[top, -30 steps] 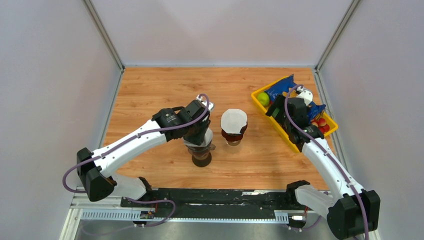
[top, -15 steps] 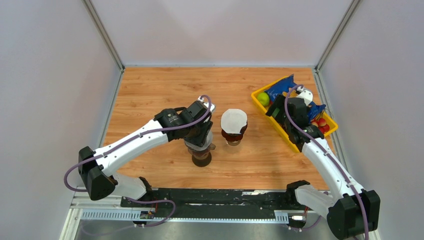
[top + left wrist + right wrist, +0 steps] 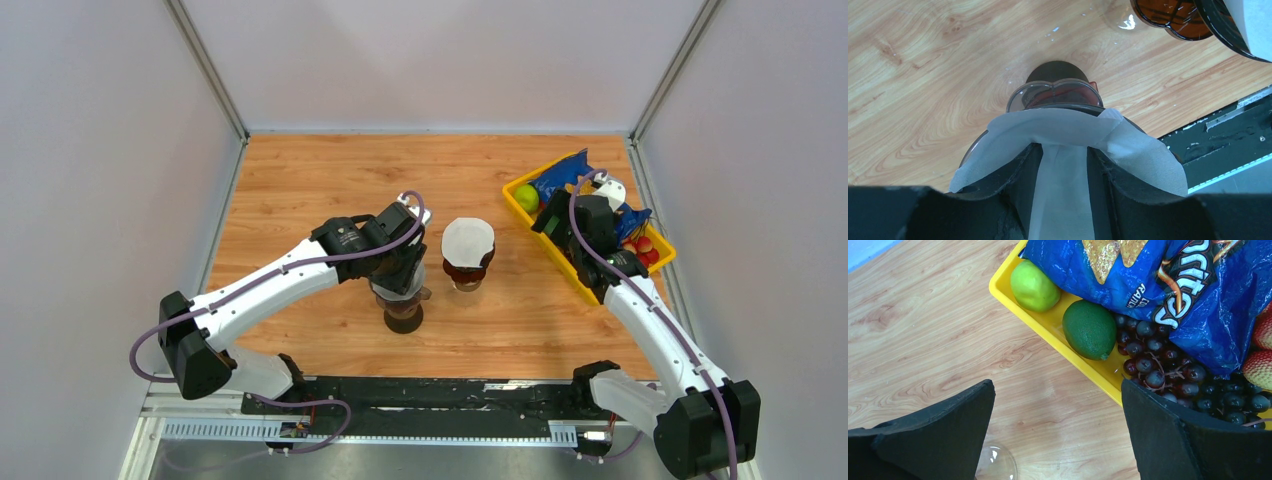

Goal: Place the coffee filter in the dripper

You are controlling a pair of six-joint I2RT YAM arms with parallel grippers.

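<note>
Our left gripper [image 3: 1063, 162] is part open inside the coffee filter [image 3: 1130, 147], no white paper pinched between its fingers, right above the dripper [image 3: 1054, 92] at the centre of the frame. That spread, we reckon, keeps the limp sheet open in the cone. The filter looks soft and creased, its wings draping over the clear rim, not yet seated. Our right gripper [image 3: 1058, 430] gapes wide by the yellow tray [image 3: 1045, 330] at upper right, holding nothing, well out of the way.

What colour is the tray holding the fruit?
The tray is yellow; the right wrist view shows it best.
</note>
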